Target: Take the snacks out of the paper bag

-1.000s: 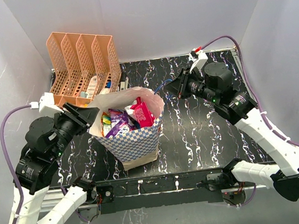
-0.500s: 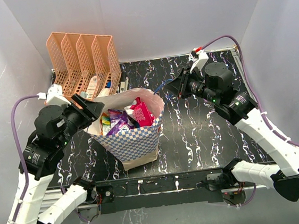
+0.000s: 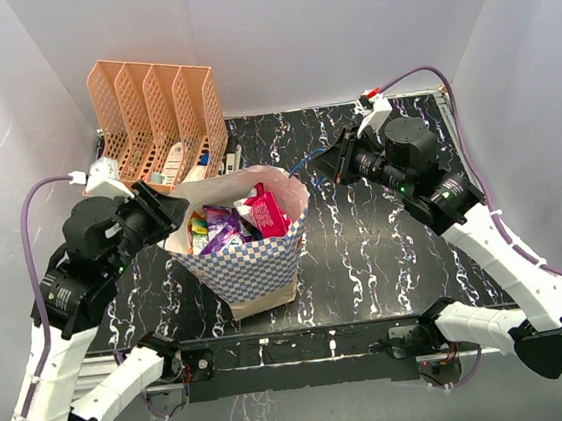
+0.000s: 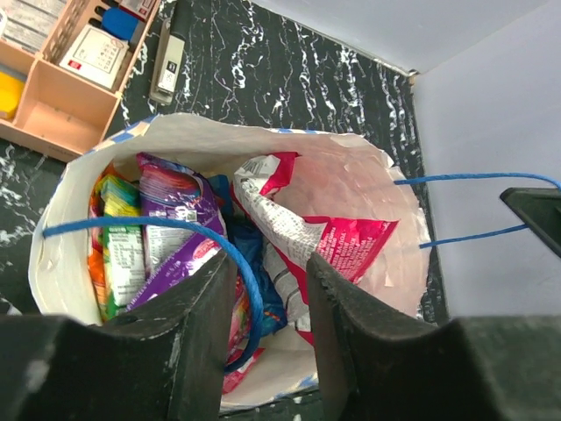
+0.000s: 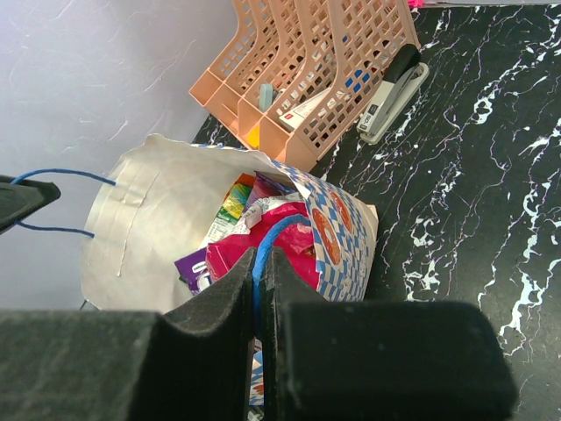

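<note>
L claw [image 4: 267, 272] hovered over the mouth of the paper bag [image 3: 251, 264], fingers spread and gripping nothing. A loop of blue cord showed through the gap, but contact cd not be told. The snacks [image 3: 230, 226] sat directly below and ahead of it, packed inside the bag and none yet out on the surface [image 3: 386, 250]. The magenta pouch [image 4: 351, 246] stood on end toward the claw's right-finger side, its long axis tilted against the cream inner wall and its top edge uppermost. The purple pouch [image 4: 171, 228] stood on the left-finger side, w/ green and orange packs beyond it. R claw [image 5: 261, 263], just past the opposite rim, was pressed together on the bag's blue cord handle [image 5: 267, 239], apparently keeping the mouth open. Judged from this, the L arm was no nearer to the magenta pouch than the R, w/ no straight drop onto the pouch's raised edge. The file rack [image 3: 155, 113] stood behind the bag.
</note>
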You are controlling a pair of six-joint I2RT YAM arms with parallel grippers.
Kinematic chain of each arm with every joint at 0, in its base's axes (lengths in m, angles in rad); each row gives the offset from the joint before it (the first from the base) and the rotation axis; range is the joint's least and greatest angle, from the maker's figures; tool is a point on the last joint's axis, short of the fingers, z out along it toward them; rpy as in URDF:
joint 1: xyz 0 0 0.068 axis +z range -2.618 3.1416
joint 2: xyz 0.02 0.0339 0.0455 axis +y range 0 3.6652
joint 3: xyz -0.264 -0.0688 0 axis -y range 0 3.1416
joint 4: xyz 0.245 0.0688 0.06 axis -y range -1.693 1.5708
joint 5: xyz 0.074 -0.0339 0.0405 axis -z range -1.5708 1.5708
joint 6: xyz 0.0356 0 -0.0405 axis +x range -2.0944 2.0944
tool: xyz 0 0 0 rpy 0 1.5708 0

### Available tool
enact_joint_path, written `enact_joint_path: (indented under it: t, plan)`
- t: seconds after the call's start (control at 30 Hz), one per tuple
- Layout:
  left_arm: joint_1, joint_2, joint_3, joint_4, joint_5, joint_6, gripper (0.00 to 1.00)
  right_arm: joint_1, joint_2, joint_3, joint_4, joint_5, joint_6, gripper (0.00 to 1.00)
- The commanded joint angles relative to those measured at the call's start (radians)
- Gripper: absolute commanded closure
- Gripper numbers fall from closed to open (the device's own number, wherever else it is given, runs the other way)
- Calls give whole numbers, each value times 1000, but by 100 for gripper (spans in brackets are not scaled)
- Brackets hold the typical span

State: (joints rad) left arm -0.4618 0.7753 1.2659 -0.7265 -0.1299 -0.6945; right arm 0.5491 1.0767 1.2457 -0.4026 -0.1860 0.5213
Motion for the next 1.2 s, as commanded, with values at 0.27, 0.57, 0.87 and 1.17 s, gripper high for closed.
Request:
enact_joint_path:
  t: [0.27, 0.57, 0.87, 1.17]
  plan:
    - [0, 140, 217, -66, -149, 68, 100, -3, -65, 6, 42, -9, -112, 93]
    - [0, 247, 468, -70, -308, 173, 100, 0, -71, -48, 54, -367, -199, 92]
    - [0, 273, 525, 3, -272, 236, 100, 26, -103, -189, 153, -402, -86, 92]
    - [0, 261, 584, 40, -338, 279, 100, 39, -79, -198, 280, -469, 0, 92]
